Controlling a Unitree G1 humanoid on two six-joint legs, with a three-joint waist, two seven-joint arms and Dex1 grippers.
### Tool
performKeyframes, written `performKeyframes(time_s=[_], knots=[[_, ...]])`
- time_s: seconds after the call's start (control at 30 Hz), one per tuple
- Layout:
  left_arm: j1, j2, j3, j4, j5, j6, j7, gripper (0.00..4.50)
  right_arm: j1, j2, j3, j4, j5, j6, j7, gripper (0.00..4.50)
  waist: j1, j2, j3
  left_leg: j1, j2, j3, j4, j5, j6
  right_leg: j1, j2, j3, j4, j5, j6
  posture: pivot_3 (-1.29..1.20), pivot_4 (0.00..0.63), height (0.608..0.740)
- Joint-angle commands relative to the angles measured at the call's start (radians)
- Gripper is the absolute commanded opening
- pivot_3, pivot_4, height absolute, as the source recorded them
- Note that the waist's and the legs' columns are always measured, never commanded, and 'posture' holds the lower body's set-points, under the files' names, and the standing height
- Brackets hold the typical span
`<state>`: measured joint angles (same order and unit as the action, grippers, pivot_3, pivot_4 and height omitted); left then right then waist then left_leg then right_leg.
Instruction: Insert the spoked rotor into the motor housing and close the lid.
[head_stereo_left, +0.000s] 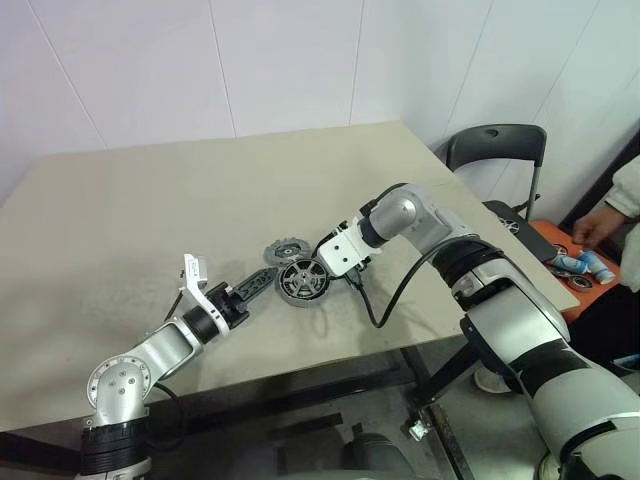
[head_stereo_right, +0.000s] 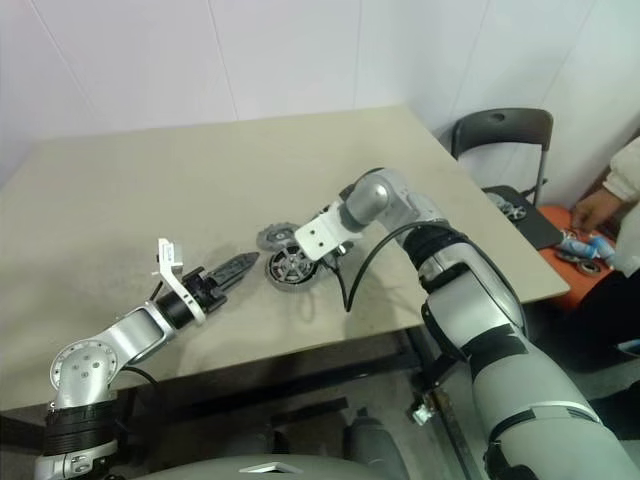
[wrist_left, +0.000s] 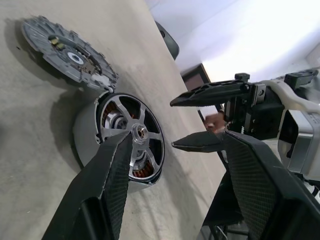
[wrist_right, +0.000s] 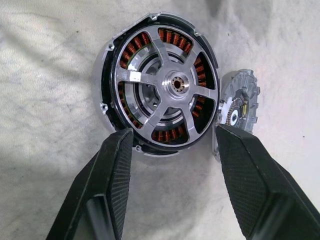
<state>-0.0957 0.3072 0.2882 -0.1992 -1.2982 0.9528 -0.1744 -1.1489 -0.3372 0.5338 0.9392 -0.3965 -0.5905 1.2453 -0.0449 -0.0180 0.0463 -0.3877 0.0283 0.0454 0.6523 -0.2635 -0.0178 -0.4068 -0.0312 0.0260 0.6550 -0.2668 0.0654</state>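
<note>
Two parts lie on our beige table (head_stereo_left: 150, 200): the round dark motor housing (wrist_right: 102, 87), with the silver-spoked, black-rimmed rotor (wrist_right: 172, 85) seated inside over copper windings, and the notched grey lid (head_stereo_left: 285, 249) touching it. Our right pincer (wrist_right: 172, 187) hangs released above the housing; our left pincer (head_stereo_left: 262, 281), released, points at it.

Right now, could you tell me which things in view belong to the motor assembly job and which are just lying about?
Job:
- spoked rotor, sitting in the motor housing on the table
- lid, beside the housing, not yet on
- right gripper, open above the rotor
- left gripper, open nearby

Lying about:
- folding chair
- small parts on the orange surface
</note>
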Motion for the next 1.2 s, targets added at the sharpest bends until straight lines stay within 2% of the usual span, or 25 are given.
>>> performKeyframes(time_s=[0.03,0.13,0.2,0.33,0.43,0.57,0.7,0.77,0.87,0.93,1.03,1.13,1.2], knots=[[-0.017,0.0,0.002,-0.021,-0.009,-0.008,-0.011,3.04,-0.025,-0.015,-0.06,-0.094,0.093,0.099,0.083,2.73,0.001,0.0,0.0,0.0,0.0,0.0,0.0,0.0,0.0,0.0,0.0,0.0,0.0,0.0,0.0,0.0,0.0,0.74],[-0.007,0.004,0.012,-0.034,-0.02,-0.007,-0.007,3.04,-0.034,-0.032,-0.137,-0.234,0.217,0.317,0.19,2.73,0.001,0.0,0.0,0.0,0.0,0.0,0.0,0.0,0.0,0.0,0.0,0.0,0.0,0.0,0.0,0.0,0.0,0.74],[0.004,0.012,0.026,-0.047,-0.033,-0.008,-0.011,3.04,-0.004,-0.078,-0.201,-0.405,0.321,0.547,0.262,2.73,0.004,0.0,0.0,-0.001,0.0,-0.001,0.0,0.0,0.0,0.0,-0.001,0.0,0.0,0.0,0.0,0.0,0.0,0.74],[0.013,0.034,0.072,-0.051,-0.065,-0.021,-0.021,3.04,0.13,-0.184,-0.306,-0.723,0.474,0.957,0.27,2.73,0.022,-0.002,-0.001,-0.002,0.0,-0.003,0.0,0.0,0.0,0.0,-0.004,-0.002,-0.002,0.0,-0.001,0.0,0.0,0.74],[0.007,0.063,0.117,-0.034,-0.078,-0.034,-0.037,3.04,0.25,-0.222,-0.426,-0.897,0.587,1.236,0.168,2.14,0.028,-0.002,-0.001,-0.002,-0.001,-0.003,0.0,0.0,0.0,-0.001,-0.006,-0.002,-0.002,-0.002,-0.004,0.0,0.0,0.74],[-0.028,0.12,0.192,-0.006,-0.133,-0.042,-0.023,3.04,0.433,-0.201,-0.594,-1.076,0.658,1.497,-0.075,0.8,0.029,-0.001,-0.001,-0.003,-0.002,-0.002,-0.001,0.0,0.0,-0.003,-0.008,-0.002,-0.001,-0.003,-0.008,0.0,0.0,0.74],[-0.052,0.191,0.237,0.018,-0.201,-0.021,-0.027,3.04,0.612,-0.118,-0.795,-1.245,0.748,1.705,-0.283,0.8,0.031,-0.001,-0.001,-0.003,-0.002,-0.001,-0.002,0.0,0.0,-0.003,-0.009,-0.002,-0.003,-0.004,-0.008,0.0,0.0,0.74],[-0.052,0.225,0.243,0.04,-0.224,0.002,-0.042,3.04,0.687,-0.091,-0.836,-1.308,0.757,1.736,-0.367,0.8,0.03,-0.001,-0.001,-0.004,-0.003,0.0,-0.003,0.0,0.0,-0.003,-0.009,-0.002,-0.003,-0.004,-0.008,0.0,0.0,0.74],[-0.048,0.267,0.208,0.072,-0.198,0.04,-0.078,3.04,0.769,-0.073,-0.811,-1.332,0.702,1.673,-0.5,0.8,0.027,-0.001,-0.001,-0.004,-0.003,0.0,-0.003,0.0,0.0,-0.003,-0.009,-0.002,-0.004,-0.004,-0.008,0.0,0.0,0.74],[-0.064,0.272,0.177,0.088,-0.186,0.057,-0.09,3.04,0.795,-0.093,-0.71,-1.283,0.552,1.529,-0.65,0.8,0.025,0.0,-0.001,-0.003,-0.003,0.001,-0.003,0.0,0.0,-0.003,-0.008,-0.002,-0.003,-0.004,-0.007,0.0,0.0,0.74],[-0.096,0.254,0.125,0.069,-0.192,0.072,-0.095,3.04,0.81,-0.042,-0.642,-1.35,0.553,1.456,-0.701,0.8,0.025,-0.001,-0.001,-0.003,-0.002,0.002,0.0,0.0,0.001,-0.002,-0.003,-0.001,-0.003,-0.004,-0.007,0.0,0.0,0.74],[-0.09,0.249,0.073,0.049,-0.141,0.078,-0.103,3.04,0.823,-0.003,-0.635,-1.376,0.592,1.443,-0.718,1.41,0.025,-0.001,-0.001,-0.003,-0.001,0.001,0.0,0.0,0.001,-0.002,0.002,0.0,-0.003,-0.003,-0.006,0.0,0.0,0.74],[-0.077,0.246,0.048,0.036,-0.115,0.081,-0.115,3.04,0.844,0.003,-0.631,-1.366,0.605,1.444,-0.725,2.05,0.026,-0.001,-0.001,-0.003,-0.001,0.001,-0.001,0.0,0.001,-0.002,0.004,0.0,-0.003,-0.002,-0.003,0.0,0.0,0.74]])
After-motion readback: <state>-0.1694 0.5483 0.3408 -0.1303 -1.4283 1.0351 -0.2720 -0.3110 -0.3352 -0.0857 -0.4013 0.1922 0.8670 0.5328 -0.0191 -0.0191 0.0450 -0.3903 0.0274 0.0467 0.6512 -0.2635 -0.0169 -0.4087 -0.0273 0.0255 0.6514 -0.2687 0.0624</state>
